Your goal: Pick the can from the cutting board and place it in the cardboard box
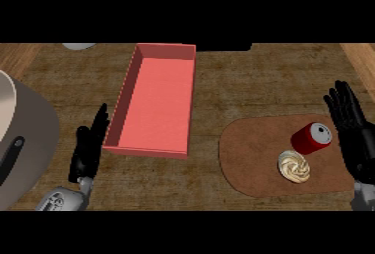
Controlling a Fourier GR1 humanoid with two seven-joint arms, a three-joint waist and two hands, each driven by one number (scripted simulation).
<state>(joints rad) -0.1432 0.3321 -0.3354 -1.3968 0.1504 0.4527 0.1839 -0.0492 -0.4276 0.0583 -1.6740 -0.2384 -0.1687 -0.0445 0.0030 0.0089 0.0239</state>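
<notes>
The short red cylindrical can with a silver top sits at the far right end of the brown oval wooden cutting board, near the tabletop's right edge. A cream swirled pastry lies just beside it on the near side. The right hand is much the nearer: it stands just right of the can, fingers straight, slightly spread and holding nothing, so the can lies leftward off its palm. The can's long axis looks upright, though a slight lean cannot be ruled out. The salmon-pink open rectangular cardboard box lies well apart to the left, its length running near to far. The left hand rests by its near left corner, fingers straight and together.
</notes>
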